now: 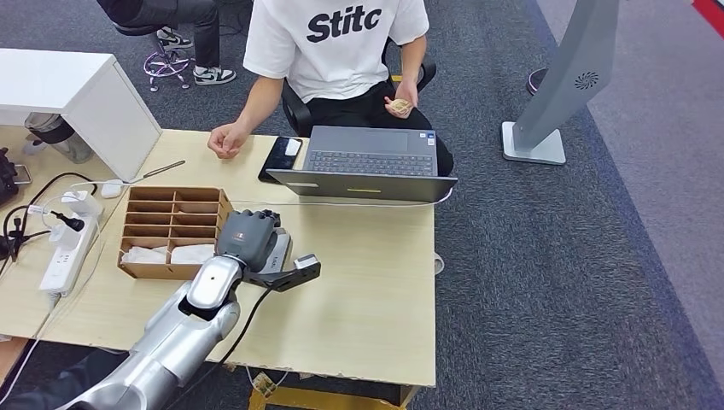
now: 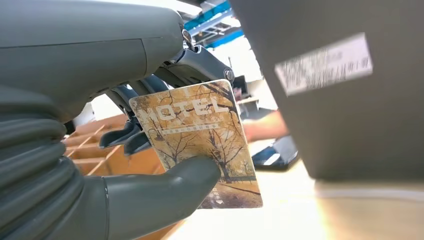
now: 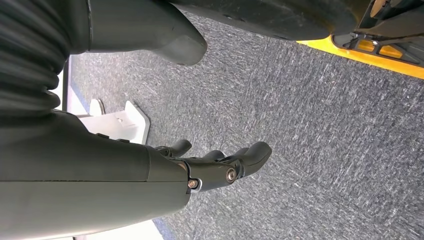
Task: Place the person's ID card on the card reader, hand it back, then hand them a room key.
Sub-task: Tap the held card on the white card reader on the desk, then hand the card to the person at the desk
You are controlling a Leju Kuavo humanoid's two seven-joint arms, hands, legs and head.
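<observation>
My left hand (image 1: 249, 237) hovers over the table beside the wooden compartment box (image 1: 171, 272). In the left wrist view this hand (image 2: 95, 90) pinches a room key card (image 2: 200, 140) printed "HOTEL" with autumn trees, thumb against fingers. The person in a white T-shirt (image 1: 337, 43) sits across the table and holds a small tan card (image 1: 399, 106) in one hand; the other hand rests as a fist (image 1: 226, 139) on the table. A flat black device (image 1: 278, 161) lies left of the laptop. My right hand (image 3: 215, 165) hangs over the carpet, fingers apart, holding nothing.
An open grey laptop (image 1: 371, 162) stands between me and the person, its dark back (image 2: 350, 100) close to the card. Crumpled white things lie in the box's near compartments. A power strip (image 1: 68, 248) and cables sit at the left. A grey stand (image 1: 563, 85) is on the floor.
</observation>
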